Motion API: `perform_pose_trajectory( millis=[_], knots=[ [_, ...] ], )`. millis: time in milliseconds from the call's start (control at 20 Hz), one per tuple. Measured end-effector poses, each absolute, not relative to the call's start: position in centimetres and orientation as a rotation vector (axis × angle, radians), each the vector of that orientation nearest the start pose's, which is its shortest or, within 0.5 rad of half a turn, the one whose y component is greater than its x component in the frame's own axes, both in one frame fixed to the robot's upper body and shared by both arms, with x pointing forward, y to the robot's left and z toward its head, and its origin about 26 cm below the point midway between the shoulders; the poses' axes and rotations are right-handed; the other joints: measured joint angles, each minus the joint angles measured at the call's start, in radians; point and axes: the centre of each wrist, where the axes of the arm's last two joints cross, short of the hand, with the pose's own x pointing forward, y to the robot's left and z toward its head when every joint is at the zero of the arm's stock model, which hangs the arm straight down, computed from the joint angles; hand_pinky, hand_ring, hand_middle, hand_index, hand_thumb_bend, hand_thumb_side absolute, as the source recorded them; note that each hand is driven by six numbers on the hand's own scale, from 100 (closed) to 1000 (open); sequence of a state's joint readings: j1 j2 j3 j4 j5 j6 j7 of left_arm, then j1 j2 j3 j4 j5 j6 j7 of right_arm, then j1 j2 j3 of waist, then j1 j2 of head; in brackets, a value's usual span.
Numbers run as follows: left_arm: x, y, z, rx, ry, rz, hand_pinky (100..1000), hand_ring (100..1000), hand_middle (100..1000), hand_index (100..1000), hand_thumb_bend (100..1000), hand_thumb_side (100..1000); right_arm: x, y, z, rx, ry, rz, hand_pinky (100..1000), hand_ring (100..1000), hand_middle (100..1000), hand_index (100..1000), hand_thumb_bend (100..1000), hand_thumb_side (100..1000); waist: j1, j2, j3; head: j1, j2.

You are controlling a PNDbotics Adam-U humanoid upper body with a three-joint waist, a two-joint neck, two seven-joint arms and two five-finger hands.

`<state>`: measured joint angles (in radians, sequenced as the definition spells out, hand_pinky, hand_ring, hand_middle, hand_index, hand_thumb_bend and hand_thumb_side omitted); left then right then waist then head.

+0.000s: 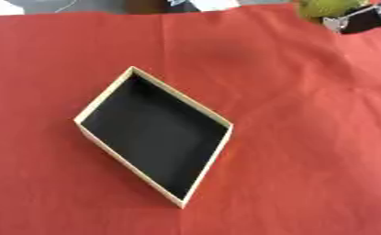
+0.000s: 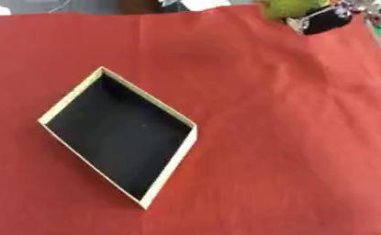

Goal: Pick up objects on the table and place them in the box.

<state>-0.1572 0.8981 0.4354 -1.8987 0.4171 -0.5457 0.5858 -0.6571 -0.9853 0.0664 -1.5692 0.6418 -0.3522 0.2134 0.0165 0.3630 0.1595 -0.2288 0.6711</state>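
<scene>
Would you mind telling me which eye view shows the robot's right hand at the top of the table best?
The right eye view: the right hand, on a green object, sits further inside the picture. The left eye view shows it too, but cut by the corner. Neither view shows its fingers clearly.

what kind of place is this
Probably a robot test tabletop: a red cloth covers the table, an open, empty, black-lined box sits on it, and the right hand appears with something green.

A creased red cloth (image 1: 305, 151) covers the table, with a grey strip of floor (image 1: 57, 4) beyond.
</scene>
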Motion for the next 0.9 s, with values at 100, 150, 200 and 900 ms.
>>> perform_pose_trajectory(
  millis=[100,150,200,900],
  knots=[
    [25.5,43.4,30.2,-0.725,3.24,-0.323,588,628,648,713,149,689,34.7,-36.8,33.0,1.672,2.269,-2.062,714,564,426,534,100,124,-0.001,0.0,0.006,-0.005,0.002],
    [25.6,43.2,30.4,-0.711,3.239,-0.32,589,629,648,713,150,689,34.4,-36.0,33.3,1.639,2.263,-2.053,741,565,433,543,100,124,-0.004,-0.002,0.021,-0.012,0.005],
    [25.7,43.0,30.6,-0.695,3.239,-0.319,589,629,648,713,150,689,34.2,-35.0,33.7,1.587,2.257,-2.043,741,565,433,543,100,124,-0.007,-0.004,0.041,-0.019,0.006],
    [25.8,42.7,30.9,-0.671,3.245,-0.304,590,628,648,714,152,689,30.0,-18.7,33.5,0.805,2.026,-2.065,694,556,406,549,100,118,-0.012,-0.021,0.019,0.022,0.028]
  ],
)
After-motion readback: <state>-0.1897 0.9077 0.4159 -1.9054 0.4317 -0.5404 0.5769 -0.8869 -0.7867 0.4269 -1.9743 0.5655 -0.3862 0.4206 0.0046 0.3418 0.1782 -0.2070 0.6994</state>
